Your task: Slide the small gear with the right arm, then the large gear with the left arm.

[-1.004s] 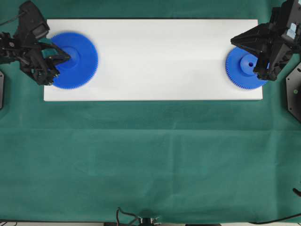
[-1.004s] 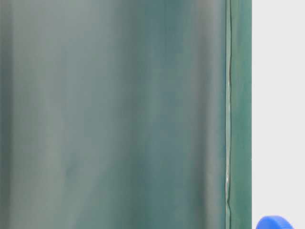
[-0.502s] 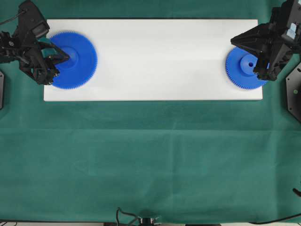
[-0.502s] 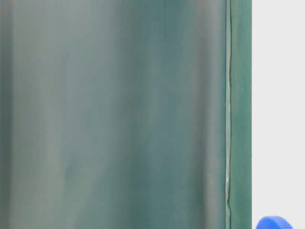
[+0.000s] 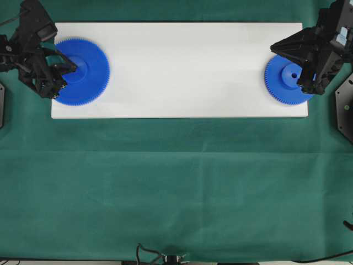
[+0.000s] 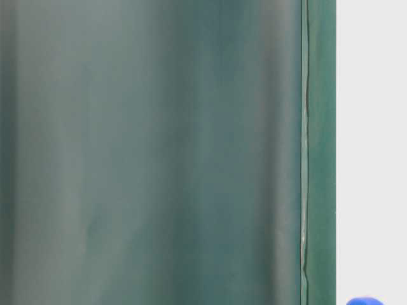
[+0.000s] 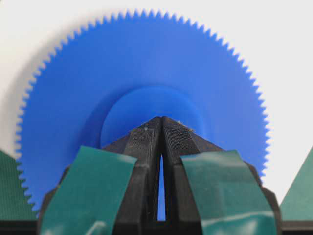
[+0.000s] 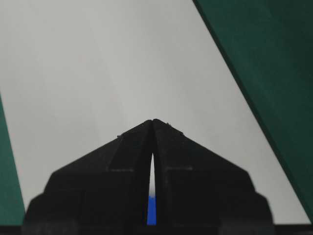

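On my overhead feed the desk is draped in green cloth, with a long white board lying across its far half. The large gear lies flat at the board's left end, its rim overhanging the left edge slightly. The small gear lies flat at the right end, near the board's right edge.

My left arm reaches in from the left side, angled toward the board, and its end effector has its tip resting at the large gear's hub. On the left wrist feed the end effector is pressed together, tips meeting at a point on the raised hub, teal patches on both fingers.

My right arm comes in from the right corner and hangs over the small gear. Its end effector points left, tip just past the gear's far rim. On the right wrist feed the end effector is pressed together above bare white board.
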`<action>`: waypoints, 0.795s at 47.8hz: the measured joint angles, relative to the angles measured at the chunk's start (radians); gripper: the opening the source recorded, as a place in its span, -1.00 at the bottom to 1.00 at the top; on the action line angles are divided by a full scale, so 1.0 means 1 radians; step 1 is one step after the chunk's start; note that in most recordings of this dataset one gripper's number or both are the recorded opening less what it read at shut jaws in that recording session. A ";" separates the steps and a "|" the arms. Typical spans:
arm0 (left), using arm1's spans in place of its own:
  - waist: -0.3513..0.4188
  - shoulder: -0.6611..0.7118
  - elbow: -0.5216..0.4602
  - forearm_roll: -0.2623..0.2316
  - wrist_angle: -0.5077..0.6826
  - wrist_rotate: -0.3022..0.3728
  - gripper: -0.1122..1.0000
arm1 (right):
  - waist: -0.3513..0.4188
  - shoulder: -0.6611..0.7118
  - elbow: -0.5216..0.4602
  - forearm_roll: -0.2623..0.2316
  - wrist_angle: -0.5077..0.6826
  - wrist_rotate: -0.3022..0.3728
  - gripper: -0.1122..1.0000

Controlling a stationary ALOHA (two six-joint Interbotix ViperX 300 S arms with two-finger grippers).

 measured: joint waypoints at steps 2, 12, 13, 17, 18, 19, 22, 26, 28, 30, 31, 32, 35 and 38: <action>0.000 -0.012 -0.009 0.002 0.002 0.002 -0.80 | 0.000 0.000 0.000 0.000 -0.002 0.000 0.15; 0.000 -0.057 -0.049 0.006 0.025 0.037 -0.80 | 0.000 0.000 0.000 0.002 -0.002 0.000 0.15; 0.000 -0.061 -0.052 0.006 0.025 0.046 -0.80 | 0.000 0.000 0.000 0.000 0.000 0.002 0.15; 0.000 -0.075 -0.061 0.006 0.028 0.077 -0.80 | 0.000 0.000 0.000 0.002 0.000 0.000 0.15; 0.000 -0.077 -0.063 0.006 0.028 0.083 -0.80 | 0.000 0.000 0.000 0.002 -0.002 0.000 0.15; 0.000 -0.078 -0.064 0.006 0.028 0.089 -0.80 | 0.000 0.000 0.000 0.000 -0.002 0.000 0.15; 0.000 -0.083 -0.072 0.006 0.029 0.104 -0.80 | -0.002 0.000 0.000 0.002 -0.002 0.000 0.15; 0.000 -0.083 -0.078 0.006 0.028 0.112 -0.80 | 0.000 0.000 0.000 0.002 -0.002 0.000 0.15; 0.000 -0.084 -0.081 0.006 0.029 0.112 -0.80 | 0.000 0.000 0.000 0.000 -0.002 0.000 0.15; 0.000 -0.083 -0.083 0.006 0.029 0.112 -0.80 | 0.000 0.000 0.000 0.000 -0.002 0.000 0.15; 0.000 -0.083 -0.084 0.008 0.028 0.112 -0.80 | 0.000 0.000 0.000 0.002 -0.002 0.000 0.15; 0.000 -0.084 -0.084 0.008 0.028 0.112 -0.80 | 0.000 0.000 0.000 0.002 -0.002 0.000 0.15; 0.000 -0.084 -0.084 0.006 0.029 0.112 -0.80 | 0.000 0.000 0.000 0.002 -0.002 0.000 0.15; 0.000 -0.084 -0.086 0.006 0.028 0.112 -0.80 | 0.000 0.000 0.000 0.002 -0.002 0.000 0.15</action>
